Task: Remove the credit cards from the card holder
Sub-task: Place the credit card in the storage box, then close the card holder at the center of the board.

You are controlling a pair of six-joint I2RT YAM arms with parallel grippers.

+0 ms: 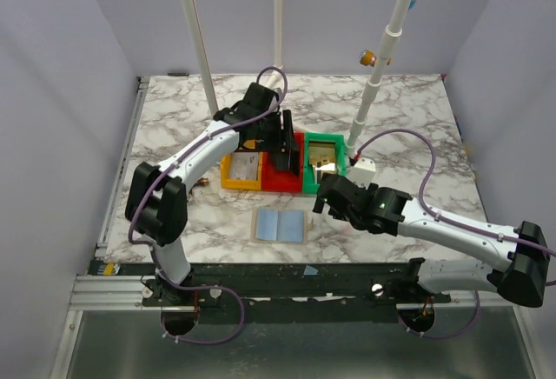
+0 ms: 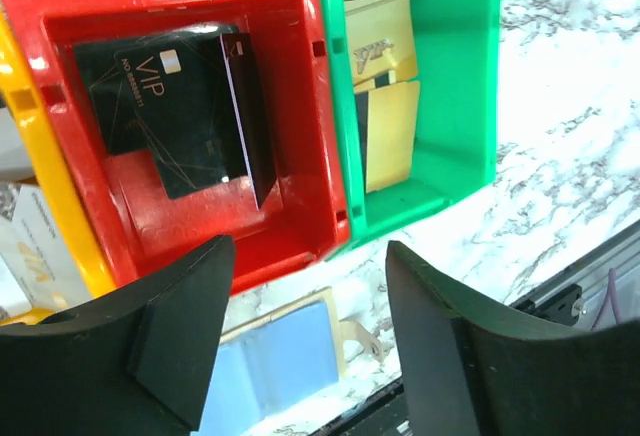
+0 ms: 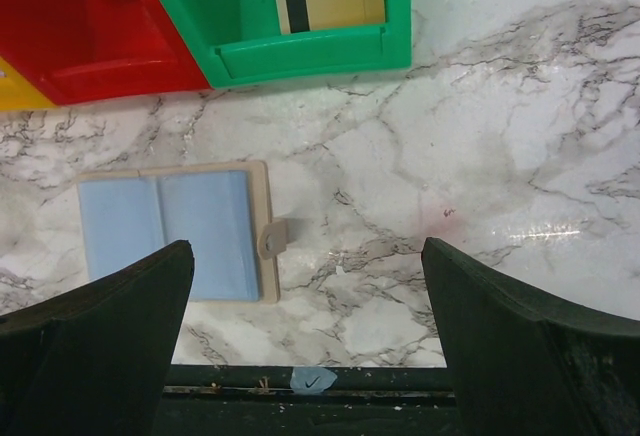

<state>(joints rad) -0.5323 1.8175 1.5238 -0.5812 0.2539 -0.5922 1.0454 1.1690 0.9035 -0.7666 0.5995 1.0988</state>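
The card holder lies open and flat on the marble, its pale blue inside up, with a tan rim and clasp tab; it also shows in the wrist views. A black VIP credit card lies in the red tray, with a second dark card leaning beside it. Gold cards stand in the green tray. My left gripper hovers over the red tray's near rim, open and holding nothing. My right gripper is open over bare marble, right of the holder.
A yellow tray holding a pale card sits left of the red tray and green tray. White poles rise behind the trays. The table's front edge is just below the holder.
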